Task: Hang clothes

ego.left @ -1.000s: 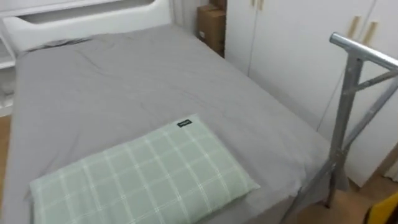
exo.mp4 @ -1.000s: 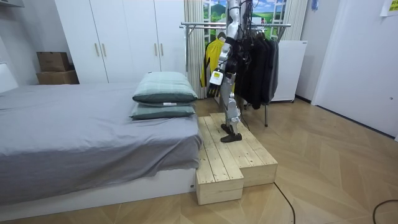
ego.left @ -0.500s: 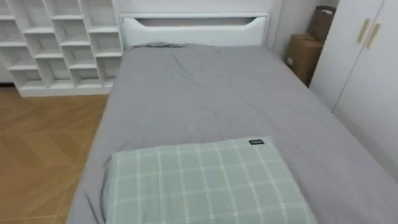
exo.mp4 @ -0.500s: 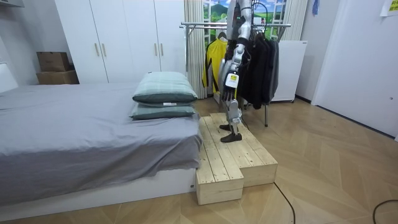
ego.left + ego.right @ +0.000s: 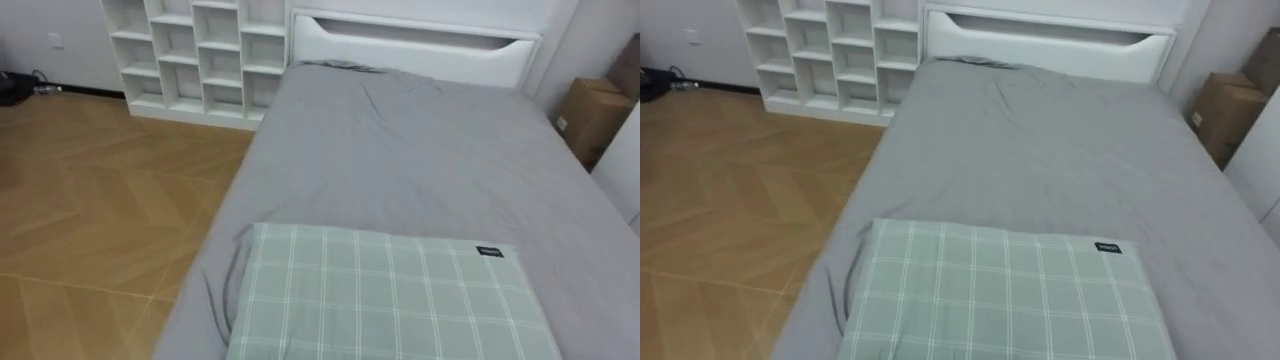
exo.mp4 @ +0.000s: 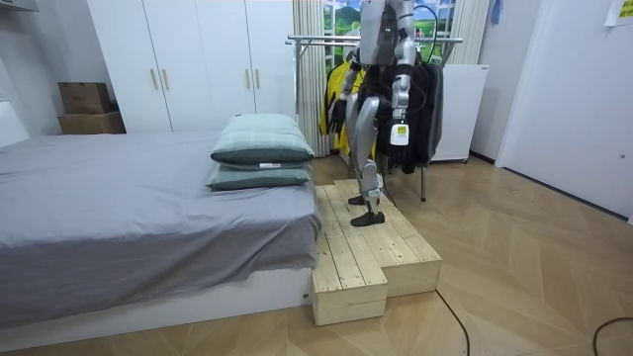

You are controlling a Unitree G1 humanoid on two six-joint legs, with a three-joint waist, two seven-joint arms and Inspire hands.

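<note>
1. The robot stands on the step (image 6: pixel 381 252) between the bed (image 5: pixel 420 170) and the rack (image 6: pixel 316 41), facing the bed.
2. The clothes (image 6: pixel 423 109) hang on the rack behind it; none lie by the pillow (image 5: pixel 390 300).
3. The left hand (image 6: pixel 399 138) and right hand (image 6: pixel 344 111) hang low, and whether they are released or clenched cannot be told.
4. The clothes are likely light, soft and limp, and best taken at the collar or hanger.

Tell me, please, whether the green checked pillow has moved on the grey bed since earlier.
No. In the room view the green checked pillow stays atop the darker pillow at the grey bed's end; the head camera turned.
</note>
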